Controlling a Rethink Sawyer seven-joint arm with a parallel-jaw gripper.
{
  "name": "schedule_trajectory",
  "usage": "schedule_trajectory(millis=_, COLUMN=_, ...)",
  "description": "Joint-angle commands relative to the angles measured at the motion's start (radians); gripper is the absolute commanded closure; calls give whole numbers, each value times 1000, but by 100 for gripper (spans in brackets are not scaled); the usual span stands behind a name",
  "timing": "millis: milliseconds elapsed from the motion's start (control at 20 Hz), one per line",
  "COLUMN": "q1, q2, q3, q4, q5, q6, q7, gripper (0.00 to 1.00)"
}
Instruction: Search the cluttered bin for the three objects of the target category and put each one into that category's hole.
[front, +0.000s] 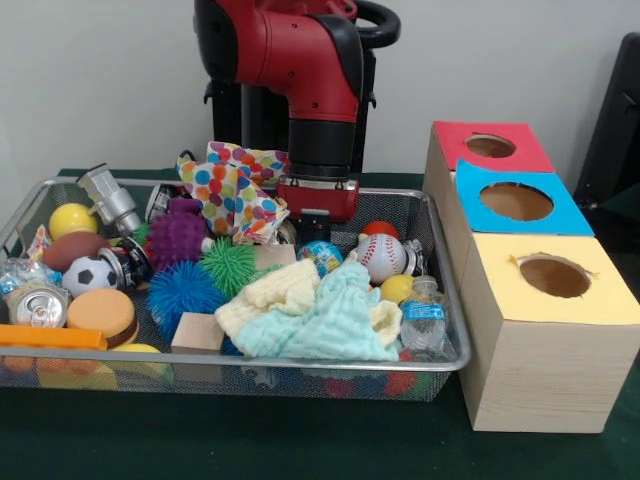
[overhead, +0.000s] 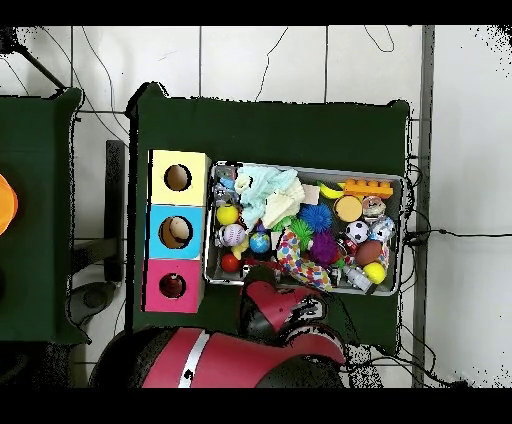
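Gripper (front: 316, 222): lowered into wire bin (front: 448, 300) at its far side, tips hidden behind the clutter; whether clenched, released or grasping cannot be told.
Just beside it: polka-dot fabric (front: 235, 185) on one side, globe ball (front: 322, 255) directly in front, baseball (front: 382, 255) and red ball (front: 380, 228) on the other.
Nearer the camera: pale yellow and mint cloths (front: 310, 315) heaped over the middle, covering whatever lies beneath.
Also in the bin: green spiky ball (front: 228, 266), blue spiky ball (front: 183, 290), purple spiky ball (front: 178, 235), soccer ball (front: 88, 274), can (front: 38, 305), water bottle (front: 425, 315).
Outside the bin, touching its side: wooden box with red hole (front: 490, 146), blue hole (front: 516, 201), yellow hole (front: 554, 276).
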Motion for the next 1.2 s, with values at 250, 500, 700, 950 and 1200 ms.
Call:
schedule_trajectory(millis=250, q1=-73, q2=-21, q3=64, q4=-406, q5=-25, q6=17, q7=-15, gripper=100)
schedule_trajectory(millis=500, q1=-78, q2=-92, q3=114, q4=-382, q5=-109, q6=200, q7=-13, gripper=100)
schedule_trajectory(millis=700, q1=-226, q2=-213, q3=357, q4=-257, q5=-171, q6=476, q7=-56, gripper=100)
schedule_trajectory(millis=950, q1=-258, q2=-245, q3=418, q4=-192, q5=-137, q6=609, q7=-93, gripper=100)
schedule_trajectory(millis=1200, q1=-255, q2=-342, q3=438, q4=-96, q5=-90, q6=741, q7=-69, gripper=100)
